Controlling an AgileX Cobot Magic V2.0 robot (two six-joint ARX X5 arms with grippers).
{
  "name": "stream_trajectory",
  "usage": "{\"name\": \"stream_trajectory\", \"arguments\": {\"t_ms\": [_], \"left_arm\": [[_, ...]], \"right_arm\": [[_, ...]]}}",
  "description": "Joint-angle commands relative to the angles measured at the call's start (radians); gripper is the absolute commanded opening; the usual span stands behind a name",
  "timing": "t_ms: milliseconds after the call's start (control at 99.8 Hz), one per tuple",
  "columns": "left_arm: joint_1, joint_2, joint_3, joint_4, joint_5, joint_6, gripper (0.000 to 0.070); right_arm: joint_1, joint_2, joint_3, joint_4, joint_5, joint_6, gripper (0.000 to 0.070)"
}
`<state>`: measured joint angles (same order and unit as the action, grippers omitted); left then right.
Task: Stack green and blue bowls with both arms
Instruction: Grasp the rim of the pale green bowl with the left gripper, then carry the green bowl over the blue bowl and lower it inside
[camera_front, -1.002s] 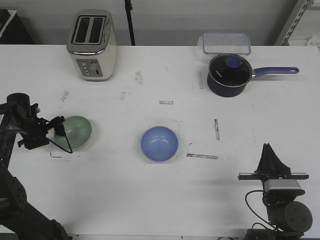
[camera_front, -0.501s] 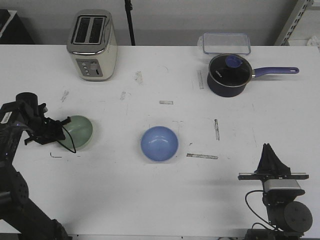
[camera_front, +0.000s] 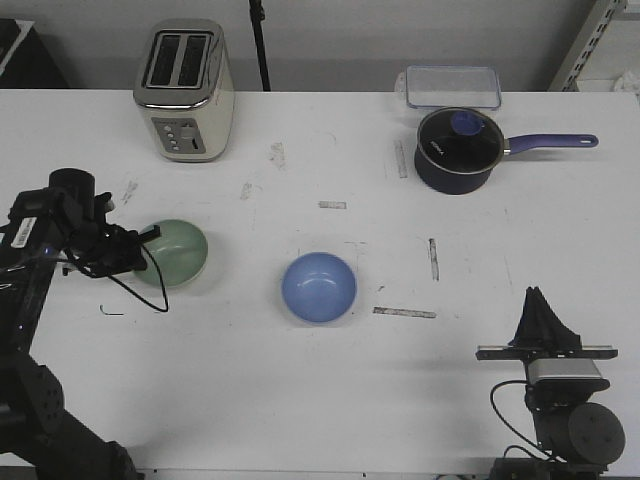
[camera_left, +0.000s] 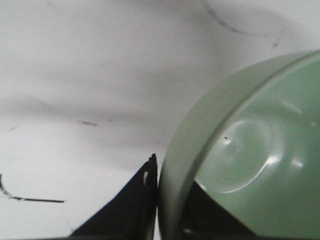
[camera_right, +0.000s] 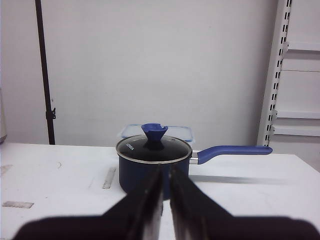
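Green bowl (camera_front: 172, 252) sits at the left side of the white worktop (camera_front: 300, 390), roughly upright with its open side facing up. The left wrist view shows those fingers clamped on the rim of the green bowl (camera_left: 240, 150), one black finger (camera_left: 135, 205) against the outer wall and the other inside the hollow. To the right of it, near the middle of the worktop and well apart, the blue bowl (camera_front: 319, 287) rests upright and alone, with strips of grey tape (camera_front: 404, 312) on the surface around it. At the near right edge the right arm's fingers (camera_front: 541, 318) point away over the worktop, touching nothing; in the right wrist view these fingers (camera_right: 165, 200) stand nearly together with only a thin slit between them. Farther back, on the right, stands a dark blue saucepan (camera_front: 458, 150) with a glass lid and a long handle, and just behind it a clear plastic box (camera_front: 452, 85). At the far left stands a cream toaster (camera_front: 184, 90).
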<state>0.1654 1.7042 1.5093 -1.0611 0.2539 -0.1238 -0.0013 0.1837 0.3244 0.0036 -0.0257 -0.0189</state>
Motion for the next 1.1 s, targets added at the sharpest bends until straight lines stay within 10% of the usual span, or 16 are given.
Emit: {"name": "stream_trajectory", "arguments": {"t_ms": [0, 591, 1093], "left_arm": [[-0.029, 0.007, 0.056, -0.012, 0.010, -0.010, 0.0001], [-0.525, 0.088, 0.216, 0.015, 0.071, -0.096, 0.0001], [-0.680, 0.190, 0.216, 0.132, 0.098, -0.107, 0.0006]], "right_arm": [[0.000, -0.001, 0.006, 0.011, 0.000, 0.011, 0.0015], [0.000, -0.001, 0.006, 0.011, 0.000, 0.011, 0.0015], [0.000, -0.001, 0.006, 0.011, 0.000, 0.011, 0.0015]]}}
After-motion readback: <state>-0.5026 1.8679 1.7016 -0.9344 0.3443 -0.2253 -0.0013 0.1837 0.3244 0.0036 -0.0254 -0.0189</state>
